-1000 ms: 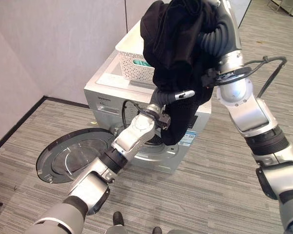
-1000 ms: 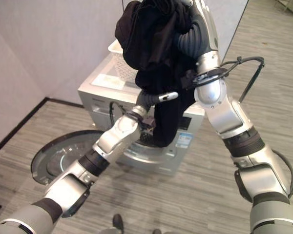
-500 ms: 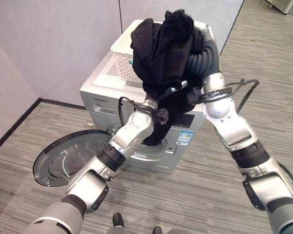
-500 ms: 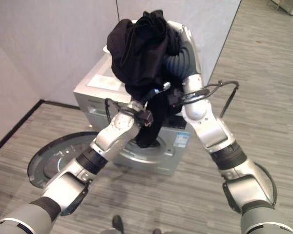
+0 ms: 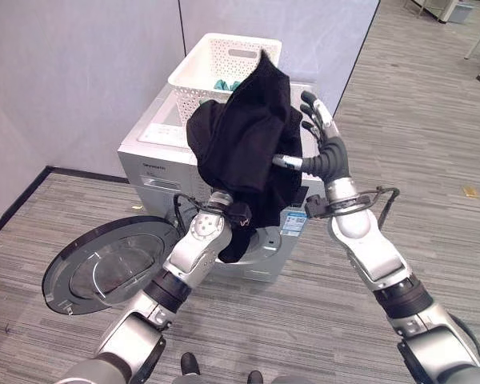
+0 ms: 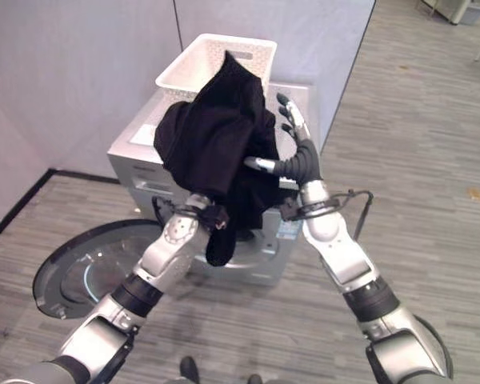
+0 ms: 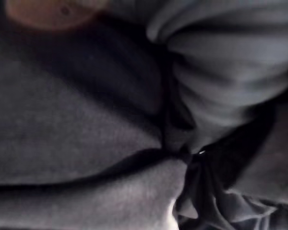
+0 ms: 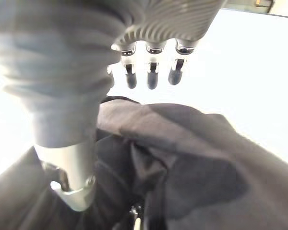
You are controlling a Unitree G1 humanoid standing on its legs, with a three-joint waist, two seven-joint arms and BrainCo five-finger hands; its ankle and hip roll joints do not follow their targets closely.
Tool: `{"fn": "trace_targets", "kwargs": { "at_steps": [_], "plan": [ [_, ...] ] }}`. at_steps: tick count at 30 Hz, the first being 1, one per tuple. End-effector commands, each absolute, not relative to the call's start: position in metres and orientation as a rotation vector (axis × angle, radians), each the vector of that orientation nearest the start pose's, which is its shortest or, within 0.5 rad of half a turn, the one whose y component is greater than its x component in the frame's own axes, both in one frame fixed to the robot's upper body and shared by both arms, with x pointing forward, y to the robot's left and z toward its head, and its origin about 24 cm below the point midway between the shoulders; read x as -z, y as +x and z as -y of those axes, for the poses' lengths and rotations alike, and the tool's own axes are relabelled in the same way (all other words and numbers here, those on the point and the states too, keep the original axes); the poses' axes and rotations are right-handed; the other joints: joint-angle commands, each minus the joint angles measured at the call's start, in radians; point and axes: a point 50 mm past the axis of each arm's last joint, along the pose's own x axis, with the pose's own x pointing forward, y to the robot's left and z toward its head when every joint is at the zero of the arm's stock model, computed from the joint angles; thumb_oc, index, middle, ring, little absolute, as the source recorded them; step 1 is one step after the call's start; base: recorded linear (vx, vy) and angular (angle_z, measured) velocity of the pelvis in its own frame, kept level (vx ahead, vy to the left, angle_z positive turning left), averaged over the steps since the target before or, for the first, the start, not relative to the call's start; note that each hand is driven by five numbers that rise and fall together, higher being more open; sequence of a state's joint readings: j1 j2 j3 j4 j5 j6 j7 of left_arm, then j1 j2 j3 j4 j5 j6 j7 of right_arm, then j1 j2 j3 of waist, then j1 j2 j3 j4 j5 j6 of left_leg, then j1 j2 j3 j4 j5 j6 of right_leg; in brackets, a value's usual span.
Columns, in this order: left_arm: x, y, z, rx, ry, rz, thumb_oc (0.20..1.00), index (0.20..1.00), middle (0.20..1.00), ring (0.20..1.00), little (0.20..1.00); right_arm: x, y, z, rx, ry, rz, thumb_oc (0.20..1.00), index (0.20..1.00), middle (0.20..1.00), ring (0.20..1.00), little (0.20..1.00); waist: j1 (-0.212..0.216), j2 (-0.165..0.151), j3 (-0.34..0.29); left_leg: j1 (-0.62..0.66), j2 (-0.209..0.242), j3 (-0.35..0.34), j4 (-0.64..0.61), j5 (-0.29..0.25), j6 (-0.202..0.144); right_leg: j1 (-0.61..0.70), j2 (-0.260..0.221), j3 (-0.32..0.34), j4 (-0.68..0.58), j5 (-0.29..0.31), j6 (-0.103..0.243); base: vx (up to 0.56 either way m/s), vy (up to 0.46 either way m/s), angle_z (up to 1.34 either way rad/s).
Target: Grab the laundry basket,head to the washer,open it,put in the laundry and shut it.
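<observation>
Left eye view: black garment (image 5: 244, 144) is beside open-fingered right hand (image 5: 324, 148), hanging above washer opening (image 5: 260, 240); left hand's grip is hidden in cloth.

The right hand (image 5: 324, 148) is raised on a bent arm, fingers (image 8: 151, 76) straight and spread, thumb out sideways. The left arm reaches up, its hand buried in dark cloth (image 5: 244, 148).

Washer (image 5: 156, 164) on floor (image 5: 320, 304); white basket (image 5: 224, 68) on top.
</observation>
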State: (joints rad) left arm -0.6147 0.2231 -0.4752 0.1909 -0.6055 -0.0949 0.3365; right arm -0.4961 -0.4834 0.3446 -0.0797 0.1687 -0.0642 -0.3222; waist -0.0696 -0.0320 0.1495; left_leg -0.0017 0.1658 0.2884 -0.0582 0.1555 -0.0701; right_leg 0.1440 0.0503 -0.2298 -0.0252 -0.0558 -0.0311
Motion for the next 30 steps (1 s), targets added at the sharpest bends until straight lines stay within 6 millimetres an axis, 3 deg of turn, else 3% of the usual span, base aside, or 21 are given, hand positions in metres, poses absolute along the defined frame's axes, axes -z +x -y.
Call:
{"fn": "trace_targets", "kwargs": {
  "at_steps": [1, 9, 14, 16, 17, 19, 21, 23, 24, 25, 28, 29, 30],
  "plan": [
    [-0.192, 0.325, -0.058, 0.304, -0.272, 0.469, 0.200, 0.200, 0.200, 0.200, 0.200, -0.215, 0.299, 0.142, -0.063, -0.217, 0.714, 1.000, 1.000, 1.000, 1.000, 1.000, 0.001, -0.003, -0.051, -0.060, 0.066, 0.000, 0.008, 0.018, -0.047, 0.045, -0.052, 0.007, -0.062, -0.076, 0.072, 0.00, 0.000, 0.00],
    [-0.182, 0.312, -0.075, 0.300, -0.252, 0.494, 0.200, 0.200, 0.200, 0.200, 0.200, -0.197, 0.292, 0.179, 0.111, -0.262, 0.659, 1.000, 1.000, 1.000, 1.000, 1.000, 0.007, -0.001, -0.054, -0.067, 0.060, -0.009, 0.013, 0.015, -0.044, 0.048, -0.054, -0.004, -0.062, -0.076, 0.072, 0.00, -0.007, 0.01],
    [-0.153, 0.288, -0.107, 0.233, -0.223, 0.456, 0.200, 0.200, 0.200, 0.200, 0.200, -0.171, 0.274, 0.237, 0.463, -0.365, 0.571, 1.000, 1.000, 1.000, 1.000, 1.000, 0.019, 0.001, -0.041, -0.079, 0.054, -0.023, 0.022, 0.007, -0.038, 0.050, -0.056, -0.013, -0.062, -0.076, 0.072, 0.00, -0.007, 0.04],
    [-0.147, 0.283, -0.112, 0.232, -0.213, 0.445, 0.200, 0.200, 0.200, 0.200, 0.200, -0.165, 0.269, 0.248, 0.529, -0.388, 0.544, 1.000, 1.000, 1.000, 1.000, 1.000, 0.022, 0.001, -0.040, -0.083, 0.053, -0.025, 0.024, 0.006, -0.037, 0.048, -0.055, -0.015, -0.062, -0.076, 0.072, 0.00, -0.013, 0.11],
    [-0.132, 0.273, -0.121, 0.233, -0.213, 0.396, 0.200, 0.200, 0.200, 0.200, 0.200, -0.149, 0.260, 0.272, 0.669, -0.471, 0.462, 1.000, 1.000, 1.000, 1.000, 1.000, 0.031, 0.001, -0.032, -0.089, 0.052, -0.034, 0.031, 0.001, -0.036, 0.051, -0.055, -0.020, -0.062, -0.081, 0.072, 0.02, -0.022, 0.07],
    [-0.119, 0.263, -0.128, 0.237, -0.224, 0.351, 0.200, 0.200, 0.200, 0.200, 0.200, -0.127, 0.251, 0.292, 0.770, -0.495, 0.359, 1.000, 1.000, 1.000, 1.000, 1.000, 0.040, -0.001, -0.024, -0.099, 0.050, -0.043, 0.036, 0.000, -0.033, 0.048, -0.054, -0.025, -0.062, -0.081, 0.071, -0.01, -0.026, 0.10],
    [-0.099, 0.246, -0.143, 0.246, -0.232, 0.287, 0.200, 0.200, 0.200, 0.200, 0.200, -0.059, 0.217, 0.329, 0.895, -0.603, 0.030, 1.000, 1.000, 1.000, 1.000, 1.000, 0.058, -0.001, 0.004, -0.125, 0.047, -0.062, 0.044, 0.001, -0.028, 0.036, -0.054, -0.044, -0.062, -0.082, 0.073, -0.06, -0.037, 0.18],
    [-0.087, 0.237, -0.150, 0.237, -0.250, 0.229, 0.200, 0.200, 0.200, 0.200, 0.200, -0.014, 0.191, 0.340, 0.924, -0.648, -0.198, 1.000, 1.000, 1.000, 1.000, 1.000, 0.068, -0.001, 0.015, -0.135, 0.046, -0.071, 0.049, 0.001, -0.027, 0.032, -0.053, -0.054, -0.062, -0.084, 0.072, -0.03, -0.012, 0.40],
    [-0.082, 0.234, -0.154, 0.230, -0.248, 0.207, 0.200, 0.200, 0.200, 0.200, 0.200, 0.010, 0.175, 0.342, 0.926, -0.643, -0.321, 1.000, 1.000, 1.000, 1.000, 1.000, 0.069, -0.001, 0.020, -0.139, 0.045, -0.075, 0.050, 0.002, -0.026, 0.030, -0.053, -0.057, -0.062, -0.085, 0.071, -0.03, -0.008, 0.38],
    [-0.070, 0.229, -0.154, 0.238, -0.256, 0.149, 0.200, 0.200, 0.200, 0.200, 0.200, 0.054, 0.146, 0.340, 0.943, -0.557, -0.553, 1.000, 1.000, 1.000, 1.000, 1.000, 0.075, 0.001, 0.033, -0.149, 0.045, -0.078, 0.053, 0.005, -0.027, 0.025, -0.052, -0.064, -0.062, -0.084, 0.070, -0.03, -0.011, 0.15],
    [-0.039, 0.225, -0.151, 0.193, -0.379, -0.006, 0.200, 0.200, 0.200, 0.200, 0.200, 0.105, 0.112, 0.319, 0.900, -0.386, -0.837, 1.000, 1.000, 1.000, 1.000, 1.000, 0.081, 0.005, 0.049, -0.161, 0.049, -0.081, 0.050, 0.014, -0.029, 0.016, -0.053, -0.076, -0.062, -0.083, 0.068, -0.02, -0.013, 0.06],
    [-0.029, 0.223, -0.144, 0.198, -0.406, -0.062, 0.200, 0.200, 0.200, 0.200, 0.200, 0.131, 0.091, 0.297, 0.899, -0.191, -0.998, 1.000, 1.000, 1.000, 1.000, 1.000, 0.086, 0.010, 0.058, -0.167, 0.047, -0.083, 0.044, 0.018, -0.029, 0.007, -0.055, -0.082, -0.062, -0.081, 0.069, 0.00, 0.000, 0.00],
    [-0.027, 0.222, -0.142, 0.228, -0.363, -0.075, 0.200, 0.200, 0.200, 0.200, 0.200, 0.141, 0.084, 0.285, 0.900, -0.089, -1.056, 1.000, 1.000, 1.000, 1.000, 1.000, 0.086, 0.013, 0.064, -0.170, 0.047, -0.081, 0.039, 0.020, -0.030, 0.000, -0.056, -0.082, -0.062, -0.079, 0.071, 0.00, 0.000, 0.00]
  ]
}}
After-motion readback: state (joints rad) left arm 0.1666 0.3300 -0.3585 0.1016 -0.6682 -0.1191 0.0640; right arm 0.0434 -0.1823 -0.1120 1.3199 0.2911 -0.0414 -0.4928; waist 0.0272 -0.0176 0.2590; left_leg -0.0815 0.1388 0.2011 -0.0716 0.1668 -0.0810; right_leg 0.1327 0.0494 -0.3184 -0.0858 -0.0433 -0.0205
